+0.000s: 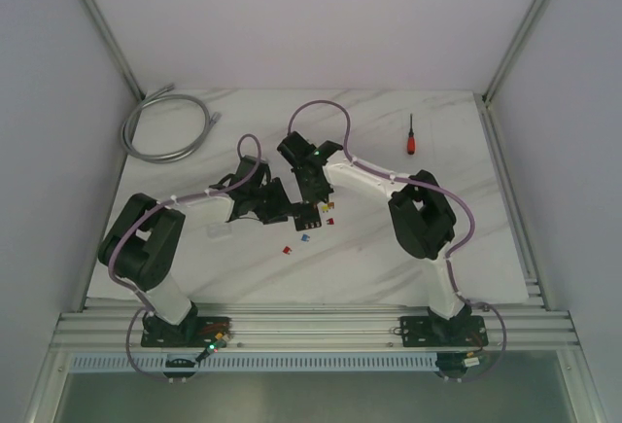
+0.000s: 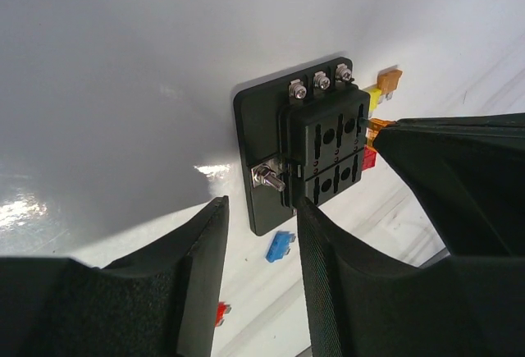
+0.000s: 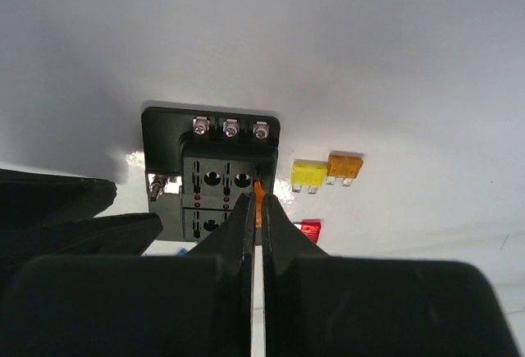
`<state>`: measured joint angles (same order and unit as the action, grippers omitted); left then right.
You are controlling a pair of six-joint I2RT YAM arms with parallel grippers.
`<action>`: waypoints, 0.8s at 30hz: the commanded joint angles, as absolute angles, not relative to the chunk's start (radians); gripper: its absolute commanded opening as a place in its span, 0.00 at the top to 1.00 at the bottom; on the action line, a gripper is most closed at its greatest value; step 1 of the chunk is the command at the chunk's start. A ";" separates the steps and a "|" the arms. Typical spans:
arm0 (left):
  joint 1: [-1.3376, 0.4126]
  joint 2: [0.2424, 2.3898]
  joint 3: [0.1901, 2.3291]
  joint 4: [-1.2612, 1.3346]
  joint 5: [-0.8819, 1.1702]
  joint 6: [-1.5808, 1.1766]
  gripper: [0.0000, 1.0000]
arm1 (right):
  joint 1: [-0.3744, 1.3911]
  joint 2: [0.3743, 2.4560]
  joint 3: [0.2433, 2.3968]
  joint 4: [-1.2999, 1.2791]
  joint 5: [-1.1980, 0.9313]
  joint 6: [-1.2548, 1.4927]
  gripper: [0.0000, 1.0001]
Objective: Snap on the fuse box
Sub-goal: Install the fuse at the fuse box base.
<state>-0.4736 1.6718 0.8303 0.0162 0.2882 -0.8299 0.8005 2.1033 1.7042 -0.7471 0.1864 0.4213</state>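
Note:
The fuse box (image 1: 309, 215) lies flat on the marble table; it is a black block on a black base plate with three screws and a side stud, seen in the left wrist view (image 2: 324, 148) and the right wrist view (image 3: 213, 180). My right gripper (image 3: 259, 205) is shut on a tiny orange fuse (image 3: 259, 195), held upright at the box's right-hand slot row. It reaches in from the right in the left wrist view (image 2: 443, 139). My left gripper (image 2: 262, 205) is open and empty, its fingers at the box's stud side, one fingertip (image 2: 308, 209) close against the block.
Loose fuses lie beside the box: yellow (image 3: 308, 174), orange (image 3: 344, 165) and red (image 3: 310, 230) on one side, blue (image 2: 280, 245) and red (image 2: 220, 313) nearer the arms. A red-handled screwdriver (image 1: 411, 134) lies at the back right. A grey coiled cable (image 1: 165, 126) lies at the back left.

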 commanded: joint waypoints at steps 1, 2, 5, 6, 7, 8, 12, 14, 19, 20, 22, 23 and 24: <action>-0.482 1.685 0.853 0.039 0.309 -0.847 0.53 | 0.809 2.111 1.668 -0.740 0.220 0.437 1.00; -0.483 1.687 0.852 0.039 0.309 -0.849 0.53 | 0.809 2.110 1.666 -0.736 0.223 0.439 1.00; -0.485 1.693 0.853 0.040 0.311 -0.854 0.54 | 0.811 2.100 1.659 -0.728 0.230 0.442 1.00; -0.485 1.696 0.853 0.041 0.312 -0.856 0.55 | 0.811 2.094 1.657 -0.723 0.230 0.442 1.00; -0.486 1.698 0.853 0.040 0.315 -0.857 0.55 | 0.813 2.088 1.657 -0.720 0.231 0.442 1.00; -0.486 1.699 0.855 0.041 0.315 -0.857 0.55 | 0.814 2.081 1.657 -0.717 0.233 0.441 1.00; -0.488 1.702 0.853 0.040 0.312 -0.861 0.56 | 0.816 2.060 1.655 -0.706 0.249 0.437 1.00; -0.489 1.704 0.854 0.040 0.312 -0.865 0.56 | 0.816 2.057 1.650 -0.703 0.254 0.437 1.00; -0.491 1.714 0.857 0.039 0.313 -0.869 0.58 | 0.818 2.051 1.640 -0.692 0.254 0.436 1.00; -0.491 1.717 0.857 0.040 0.314 -0.871 0.58 | 0.818 2.049 1.638 -0.690 0.255 0.437 1.00; -0.491 1.720 0.858 0.041 0.314 -0.873 0.58 | 0.818 2.045 1.638 -0.688 0.258 0.437 1.00; -0.491 1.722 0.858 0.039 0.314 -0.874 0.59 | 0.819 2.042 1.638 -0.686 0.258 0.437 1.00; -0.492 1.723 0.858 0.041 0.314 -0.876 0.59 | 0.819 2.040 1.637 -0.684 0.258 0.437 1.00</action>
<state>-0.4850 1.7000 0.8314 0.0307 0.2958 -0.8635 0.8120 2.0766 1.6569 -0.6960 0.2268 0.4259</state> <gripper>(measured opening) 0.416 0.041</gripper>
